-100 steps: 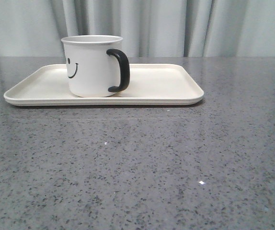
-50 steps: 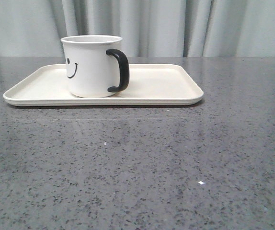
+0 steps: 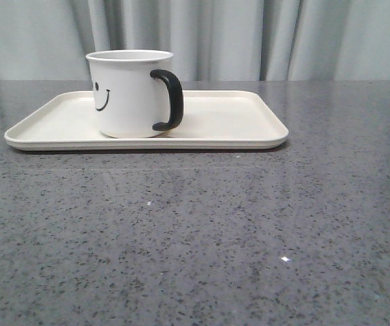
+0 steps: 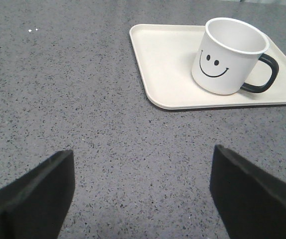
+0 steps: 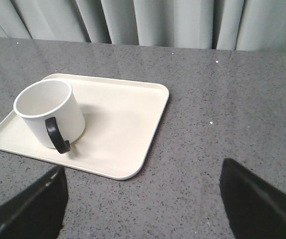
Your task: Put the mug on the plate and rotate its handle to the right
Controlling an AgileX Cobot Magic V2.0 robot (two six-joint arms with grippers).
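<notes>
front view shows no arm or gripper; only the wrist views catch them, each cut off at the frame edge, so just two dark finger tips show per side. left gripper (image 4: 142,191): jaws spread wide, nothing between them, hanging over bare worktop (image 3: 202,238), well apart from the plate (image 3: 229,125). right gripper (image 5: 142,201): jaws likewise wide apart and empty, near the plate's corner, not touching it.

mug (image 3: 130,95): white, cylindrical, upright, standing on the plate toward its left half in the front view. empty inside as far as the wrist views show. smiley only partly visible from the front, wrapping round the left side; seen whole in the left wrist view. handle (image 3: 169,100): black c-loop, pointing right in the front view.

plate: cream, rectangular, rounded corners, low rim, flat on the grey speckled worktop. pale curtain (image 3: 249,37) behind.
</notes>
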